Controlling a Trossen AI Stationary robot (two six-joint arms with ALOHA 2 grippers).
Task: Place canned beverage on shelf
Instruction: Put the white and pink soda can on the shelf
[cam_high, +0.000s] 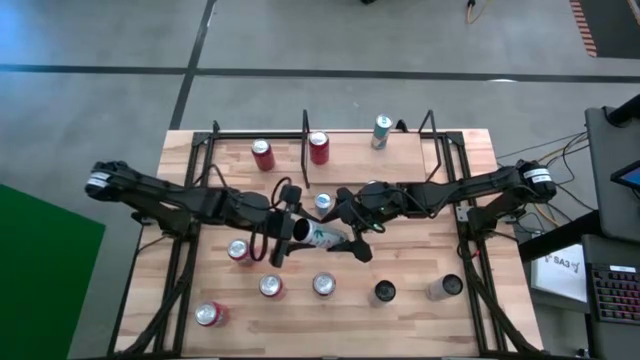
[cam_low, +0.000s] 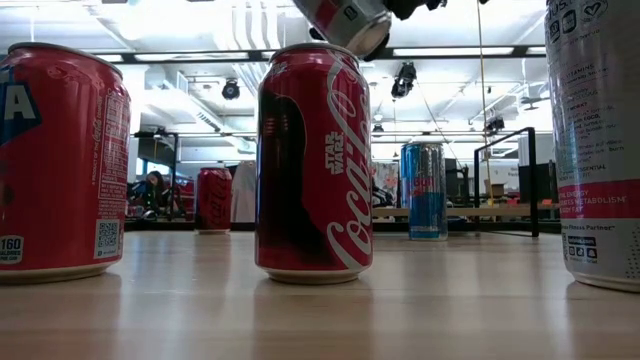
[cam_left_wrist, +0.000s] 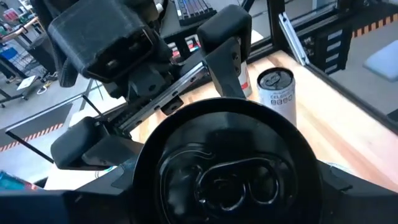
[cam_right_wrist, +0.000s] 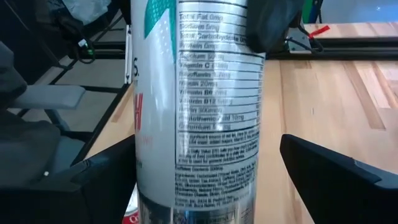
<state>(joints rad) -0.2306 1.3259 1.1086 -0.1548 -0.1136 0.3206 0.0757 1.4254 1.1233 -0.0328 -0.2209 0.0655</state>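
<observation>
A white-and-teal can (cam_high: 322, 237) with a black top lies on its side in the air over the table's middle. It also shows at the top of the low view (cam_low: 345, 20). My left gripper (cam_high: 290, 233) is shut on its top end, and the black top (cam_left_wrist: 224, 174) fills the left wrist view. My right gripper (cam_high: 350, 240) is open, with one finger on each side of the can's lower half (cam_right_wrist: 199, 143). A gap shows beside one finger (cam_right_wrist: 329, 171). The shelf (cam_high: 400, 160) stands at the table's far edge. My left gripper holds the can near its top end, and one finger (cam_right_wrist: 273, 25) lies on the can's side wall. The fingers come at a slant from the table's left, along the can. The can is tilted and lifted clear of the table.
Two red cans (cam_high: 262, 155) (cam_high: 319, 147) and a teal can (cam_high: 382, 131) stand at the far edge by the black posts. A blue can (cam_high: 323, 203) stands just beyond the grippers. Several cans stand toward the near edge, among them a red (cam_high: 240, 252) and a black (cam_high: 383, 292).
</observation>
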